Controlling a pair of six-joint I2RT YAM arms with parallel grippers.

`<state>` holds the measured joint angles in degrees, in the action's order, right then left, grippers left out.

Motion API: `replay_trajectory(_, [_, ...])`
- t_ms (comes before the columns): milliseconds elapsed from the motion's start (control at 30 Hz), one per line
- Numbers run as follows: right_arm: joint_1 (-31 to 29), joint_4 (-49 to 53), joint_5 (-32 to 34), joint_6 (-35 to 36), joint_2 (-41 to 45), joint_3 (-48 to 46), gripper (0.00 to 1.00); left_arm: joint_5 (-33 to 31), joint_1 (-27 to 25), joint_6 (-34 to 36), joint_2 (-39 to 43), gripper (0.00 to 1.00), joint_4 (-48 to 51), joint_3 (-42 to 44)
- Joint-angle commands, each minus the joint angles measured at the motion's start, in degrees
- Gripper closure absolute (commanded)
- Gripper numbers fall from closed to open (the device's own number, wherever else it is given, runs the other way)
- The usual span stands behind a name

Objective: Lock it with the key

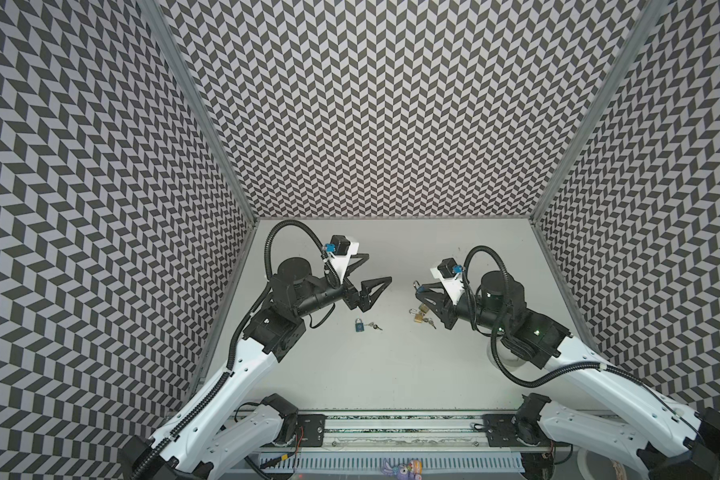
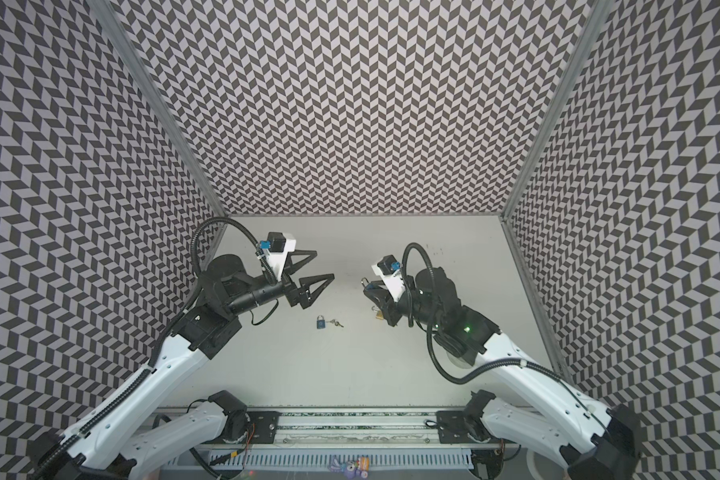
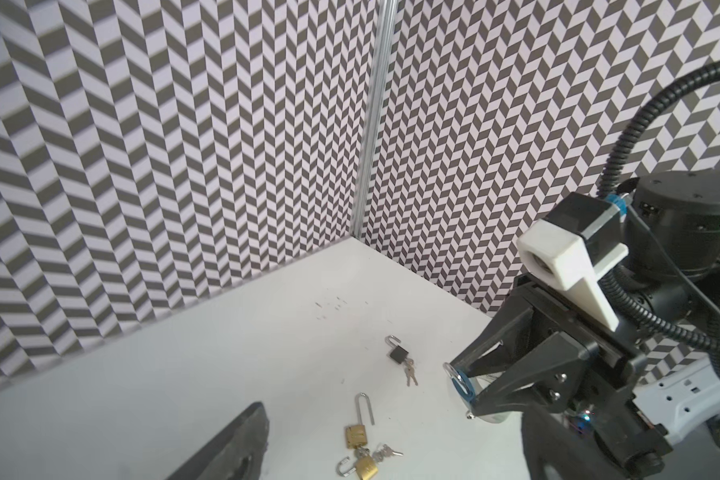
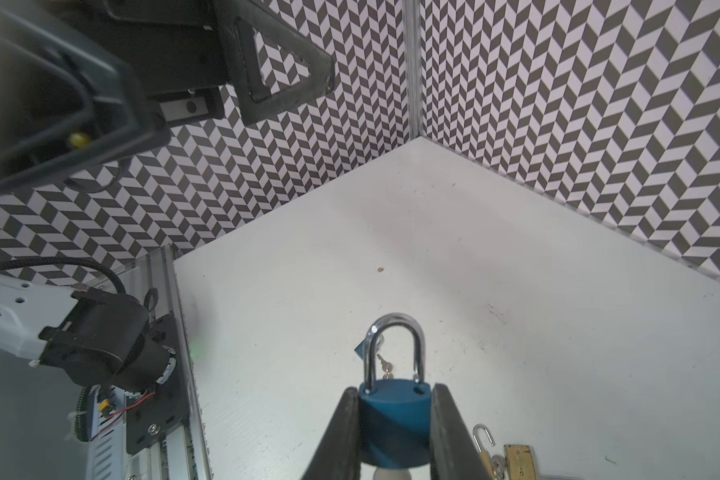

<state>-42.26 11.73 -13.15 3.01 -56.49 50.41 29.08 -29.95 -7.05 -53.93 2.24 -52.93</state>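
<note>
Blue padlock (image 4: 393, 419) clamped in right gripper (image 4: 395, 390); left gripper (image 1: 378, 268) spread empty, mid-frame in both top views. Risk: padlock pivots when pushed.

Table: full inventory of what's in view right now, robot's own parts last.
Held padlock: one, blue with silver shackle, in the right pincer.
Loose padlock: one, blue, mid-table, keys beside it.
Brass padlocks: two, gold, shackles open, on the table near the right pincer.
Dark padlock: one, dark grey, shackle open, key bunch at its base, beyond the brass pair in the left wrist view.
Table: one, white.
Walls: three, black-and-white chevron, around the table.
Left pincer: one, black, open and empty, above the table.
Right pincer: one, black, shut on the held padlock.
</note>
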Motion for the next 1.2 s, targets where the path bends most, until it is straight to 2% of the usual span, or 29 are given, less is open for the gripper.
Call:
replay_trajectory(0, [-0.4,-1.7,0.6,3.5,0.5,2.5,1.0,2.5,0.3,9.2,2.3,0.02,-1.1,-1.2])
replay_trajectory(67, [-0.4,-1.3,0.3,4.6,0.6,3.4,1.0,7.5,0.2,16.1,4.6,0.04,-6.2,2.2])
replay_trajectory(200, [-0.4,1.0,-0.9,7.5,0.6,5.5,1.0,10.7,0.0,24.4,8.6,0.05,-13.2,7.6])
replay_trajectory(300, [-0.4,4.3,-4.0,10.9,0.5,7.3,1.0,11.4,-0.6,34.3,9.6,0.07,-11.3,8.6])
replay_trajectory(433, [-0.3,16.9,-9.3,14.0,-3.5,15.0,1.0,14.0,-0.9,47.5,9.0,0.14,-5.7,7.7])
replay_trajectory(600, [-0.3,27.1,-15.2,16.7,-6.5,21.2,1.0,17.0,-1.0,54.1,5.7,0.21,-1.8,5.1])
replay_trajectory(733, [-0.3,32.0,-20.4,18.2,-8.9,24.1,1.0,21.0,-1.6,55.9,2.9,0.29,-0.9,3.1])
replay_trajectory(1000, [-0.3,32.9,-24.5,17.6,-9.8,25.3,1.0,24.1,-5.0,62.3,-0.3,0.38,8.3,0.2])
replay_trajectory(1167, [-0.3,33.4,-26.2,17.5,-11.0,25.6,1.0,25.0,-6.1,63.9,-1.6,0.49,10.6,-1.1])
